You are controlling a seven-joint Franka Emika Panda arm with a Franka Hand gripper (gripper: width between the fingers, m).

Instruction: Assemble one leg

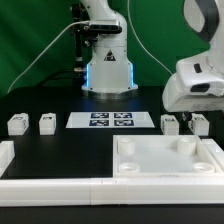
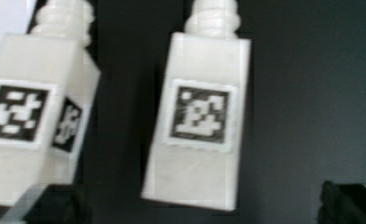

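Four small white legs with black-and-white tags lie in a row on the black table: two at the exterior view's left (image 1: 17, 124) (image 1: 46, 123) and two at its right (image 1: 170, 123) (image 1: 199, 124). My gripper (image 1: 189, 116) hangs low over the right pair. In the wrist view one leg (image 2: 198, 118) lies between my two dark fingertips (image 2: 45, 206), with a second leg (image 2: 38, 108) beside it, outside the fingers. My gripper (image 2: 201, 206) is open and holds nothing. The large white tabletop (image 1: 168, 158) with round corner sockets lies in front of the right pair.
The marker board (image 1: 110, 121) lies at the table's middle, in front of the robot base (image 1: 108, 70). Long white border rails (image 1: 50, 186) run along the front edge and the exterior view's left corner. A green backdrop stands behind.
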